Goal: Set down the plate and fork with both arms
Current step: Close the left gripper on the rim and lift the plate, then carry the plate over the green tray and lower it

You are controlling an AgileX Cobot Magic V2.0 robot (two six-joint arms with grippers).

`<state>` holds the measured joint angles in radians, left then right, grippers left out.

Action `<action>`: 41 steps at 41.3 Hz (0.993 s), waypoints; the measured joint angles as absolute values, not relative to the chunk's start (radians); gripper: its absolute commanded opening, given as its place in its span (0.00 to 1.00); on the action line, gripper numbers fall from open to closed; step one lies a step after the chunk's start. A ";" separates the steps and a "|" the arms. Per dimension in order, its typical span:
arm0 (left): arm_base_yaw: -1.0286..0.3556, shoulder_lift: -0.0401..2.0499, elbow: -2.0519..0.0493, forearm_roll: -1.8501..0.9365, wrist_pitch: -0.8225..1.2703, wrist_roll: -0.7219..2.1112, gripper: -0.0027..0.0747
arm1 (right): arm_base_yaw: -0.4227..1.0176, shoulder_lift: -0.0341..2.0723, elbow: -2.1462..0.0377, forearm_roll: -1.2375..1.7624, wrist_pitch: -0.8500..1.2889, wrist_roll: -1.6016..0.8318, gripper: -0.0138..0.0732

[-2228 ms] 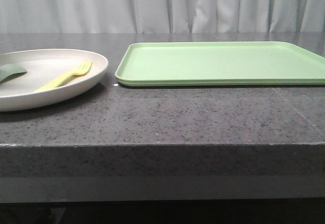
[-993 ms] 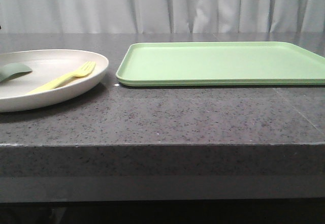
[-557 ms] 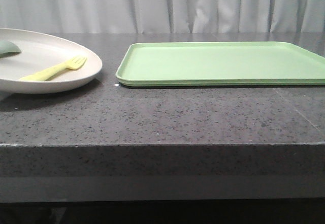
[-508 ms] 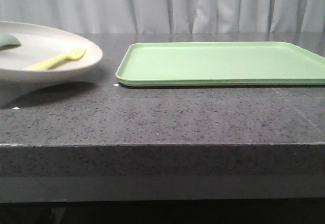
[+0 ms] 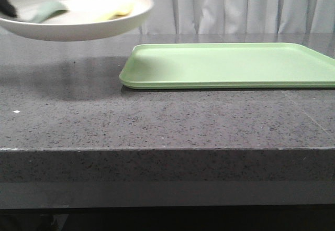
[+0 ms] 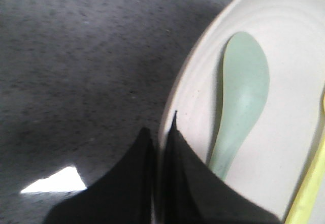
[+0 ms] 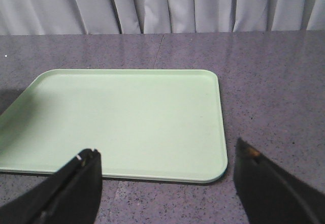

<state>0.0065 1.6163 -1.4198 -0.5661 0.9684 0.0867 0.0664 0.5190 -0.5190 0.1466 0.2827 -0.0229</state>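
Observation:
The cream-white plate (image 5: 78,19) hangs in the air above the table at the far left of the front view. My left gripper (image 6: 161,132) is shut on the plate's rim (image 6: 177,107); its dark finger (image 5: 5,6) shows at the left edge of the front view. Inside the plate lie the pale-yellow fork (image 5: 118,14), mostly hidden by the rim, and a teal-green spoon (image 5: 44,12). In the left wrist view the spoon (image 6: 241,97) and a strip of the fork (image 6: 310,183) show. My right gripper (image 7: 165,160) is open and empty, well back from the tray.
A flat light-green tray (image 5: 230,64) lies on the dark speckled countertop (image 5: 157,121) right of the plate; it also shows in the right wrist view (image 7: 117,120). A white curtain (image 5: 235,6) hangs behind. The table's front edge (image 5: 167,150) runs across the front view.
The plate, with fork and spoon in it, has tilted and risen off the table and moved slightly right. The tray has not moved.

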 measured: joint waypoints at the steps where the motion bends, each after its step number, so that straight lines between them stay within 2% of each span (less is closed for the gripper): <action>1: -0.019 1.629 -1.427 -0.567 0.966 0.085 0.01 | 0.066 0.519 -0.519 0.147 0.283 -0.023 0.80; 12: -0.233 1.806 -1.586 -0.570 0.942 0.008 0.01 | 0.066 0.519 -0.519 0.147 0.283 -0.023 0.80; 20: -0.342 1.976 -1.785 -0.575 0.939 -0.071 0.01 | 0.066 0.519 -0.519 0.147 0.283 -0.021 0.80; 32: -0.422 2.156 -2.032 -0.568 0.935 -0.166 0.01 | 0.066 0.519 -0.519 0.147 0.283 -0.021 0.80; 41: -0.432 2.214 -2.072 -0.556 0.927 -0.199 0.01 | 0.066 0.519 -0.519 0.147 0.283 -0.021 0.80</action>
<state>-0.4324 2.2139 -2.0725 -0.5562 0.9269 -0.1987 0.0664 0.5190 -0.5190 0.1466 0.2827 -0.0214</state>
